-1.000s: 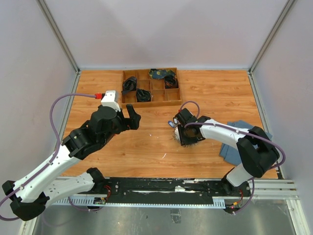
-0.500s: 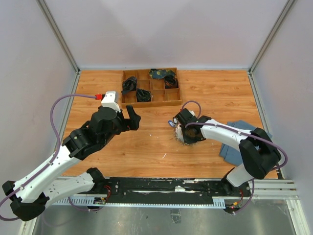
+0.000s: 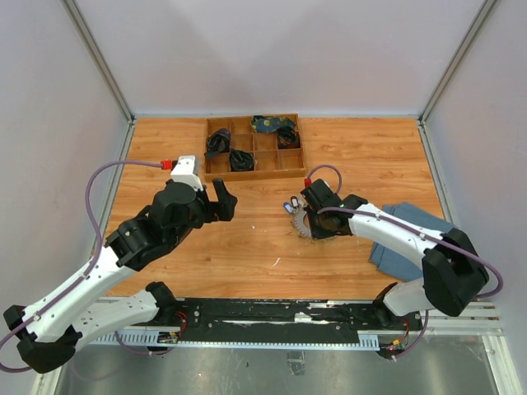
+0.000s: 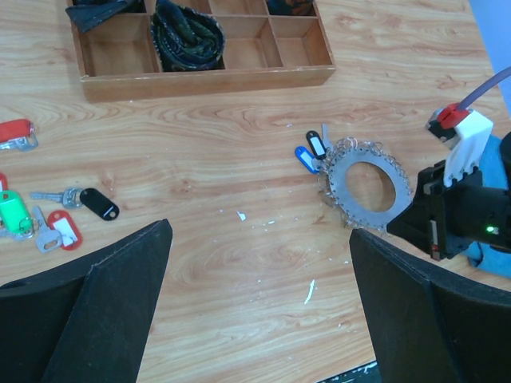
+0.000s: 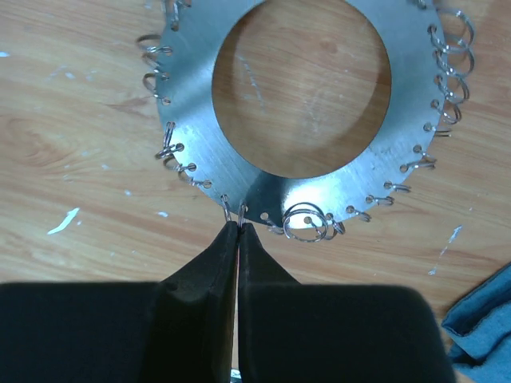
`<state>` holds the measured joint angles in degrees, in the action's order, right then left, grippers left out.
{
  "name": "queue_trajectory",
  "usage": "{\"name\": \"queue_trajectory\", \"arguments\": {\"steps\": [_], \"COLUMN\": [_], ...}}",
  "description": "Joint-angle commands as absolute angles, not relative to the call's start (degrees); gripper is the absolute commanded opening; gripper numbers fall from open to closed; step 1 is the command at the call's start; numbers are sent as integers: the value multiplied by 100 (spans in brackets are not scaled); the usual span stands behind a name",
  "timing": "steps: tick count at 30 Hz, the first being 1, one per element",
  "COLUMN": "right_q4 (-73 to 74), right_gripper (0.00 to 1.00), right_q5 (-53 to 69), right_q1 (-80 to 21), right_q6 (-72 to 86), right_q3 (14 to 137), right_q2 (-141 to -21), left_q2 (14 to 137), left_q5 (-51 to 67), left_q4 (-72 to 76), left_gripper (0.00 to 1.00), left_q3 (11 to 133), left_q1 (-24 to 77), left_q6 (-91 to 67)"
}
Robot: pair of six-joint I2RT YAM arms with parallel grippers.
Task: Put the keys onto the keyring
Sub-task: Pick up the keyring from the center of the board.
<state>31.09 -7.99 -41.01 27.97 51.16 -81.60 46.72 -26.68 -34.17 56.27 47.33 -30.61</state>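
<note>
The keyring [image 5: 200,152] is a flat metal disc with a round hole and many small wire rings along its rim. It lies on the table right of centre [image 3: 298,228]. A blue-headed key [image 4: 304,158] and a black one [image 4: 317,144] hang at its far-left edge. My right gripper [image 5: 239,226] is shut, its tips pinching one small wire ring at the disc's near rim. Loose keys lie to the left: black [image 4: 99,204], red [image 4: 62,230], green [image 4: 11,212]. My left gripper [image 4: 259,319] hovers open above bare wood, apart from them. The left arm hides them from the top view.
A wooden compartment tray [image 3: 292,169] holding dark bundles stands at the back centre. A blue cloth [image 3: 412,239] lies under the right arm's forearm at the right. White flecks [image 4: 310,291] dot the wood. Another red-headed key [image 4: 14,131] lies far left.
My right gripper's fingers have closed on the wire ring, and its wrist has shifted slightly right, showing a little more of the disc and the black key. The left arm has hardly moved.
</note>
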Motion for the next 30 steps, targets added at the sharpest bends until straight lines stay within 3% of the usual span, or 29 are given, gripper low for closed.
{"name": "queue_trajectory", "arguments": {"steps": [1,18,30], "right_q4": [3036,3753,3794], "right_gripper": [1,1,1], "right_q5": [-299,623,1234], "right_q1": [-4208,-4189,-4188], "right_q6": [2526,2060,1763], "right_q3": [5105,6406,7271], "right_q2": [-7643,-6257,-6003], "left_q2": [4515,4691,4557], "left_q5": [-2371,-380,110], "left_q4": [-2977,-1403,-665], "left_gripper": [99,85,65], "left_q3": [5404,4812,4799], "left_q1": [4764,4803,5106], "left_q6": [-2772,-2170,-1657]}}
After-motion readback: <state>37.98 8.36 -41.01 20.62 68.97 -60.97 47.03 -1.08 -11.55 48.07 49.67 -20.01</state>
